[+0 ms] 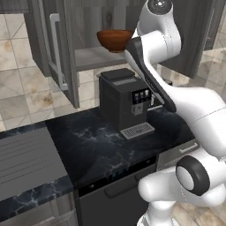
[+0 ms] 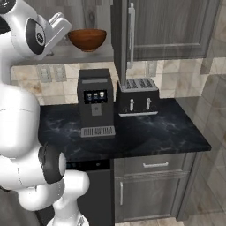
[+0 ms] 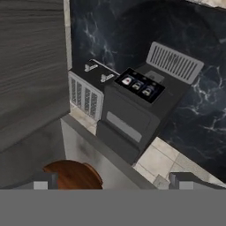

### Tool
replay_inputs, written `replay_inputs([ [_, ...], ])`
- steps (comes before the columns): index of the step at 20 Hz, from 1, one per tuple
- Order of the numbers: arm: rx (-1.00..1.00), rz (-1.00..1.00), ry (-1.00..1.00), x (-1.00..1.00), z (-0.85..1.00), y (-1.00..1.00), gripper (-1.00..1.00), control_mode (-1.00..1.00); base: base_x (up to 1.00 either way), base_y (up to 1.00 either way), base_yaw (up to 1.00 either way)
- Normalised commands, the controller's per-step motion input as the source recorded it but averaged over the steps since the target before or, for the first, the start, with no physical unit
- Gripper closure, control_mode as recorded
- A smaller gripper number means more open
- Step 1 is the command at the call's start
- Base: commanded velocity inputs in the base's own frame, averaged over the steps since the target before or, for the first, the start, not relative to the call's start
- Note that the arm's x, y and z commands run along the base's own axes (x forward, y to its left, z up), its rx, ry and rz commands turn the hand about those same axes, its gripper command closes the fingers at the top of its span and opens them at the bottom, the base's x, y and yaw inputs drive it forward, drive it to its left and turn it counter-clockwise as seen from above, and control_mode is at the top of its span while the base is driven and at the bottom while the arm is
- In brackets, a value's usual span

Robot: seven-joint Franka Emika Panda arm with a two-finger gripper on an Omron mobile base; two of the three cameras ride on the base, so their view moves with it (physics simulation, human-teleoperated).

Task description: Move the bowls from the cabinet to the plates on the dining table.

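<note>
1 dark brown wood-like round bowl (image 1: 114, 39) sat upper centre on cabinet shelf (image 1: 95, 57); judged light, rigid; grip at rim. Gripper (image 3: 112, 181) fingers apart, empty.

The arm (image 1: 194, 110) is glossy white, built of fat rounded segments joined by dark rings. A round black cap with a grey centre marks the lower joint (another sits near the top in the right base view). A long black panel runs down one upper link. The fingers (image 3: 185, 178) are small and grey.
</note>
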Motion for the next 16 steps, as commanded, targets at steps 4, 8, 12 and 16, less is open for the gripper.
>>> replay_inputs([
  [4, -0.02, 0.03, 0.00, 0.26, 0.00, 0.00, -1.00, -1.00, 0.00, 0.00, 0.00],
  [8, -0.03, 0.03, 0.00, 0.33, -0.07, 0.00, -1.00, -1.00, 0.00, 0.00, 0.00],
  [12, -0.02, 0.02, 0.00, 0.42, -0.10, 0.00, -1.00, -1.00, 0.00, 0.00, 0.00],
  [16, -0.02, 0.03, 0.00, 0.39, -0.08, 0.00, -1.00, -1.00, 0.00, 0.00, 0.00],
])
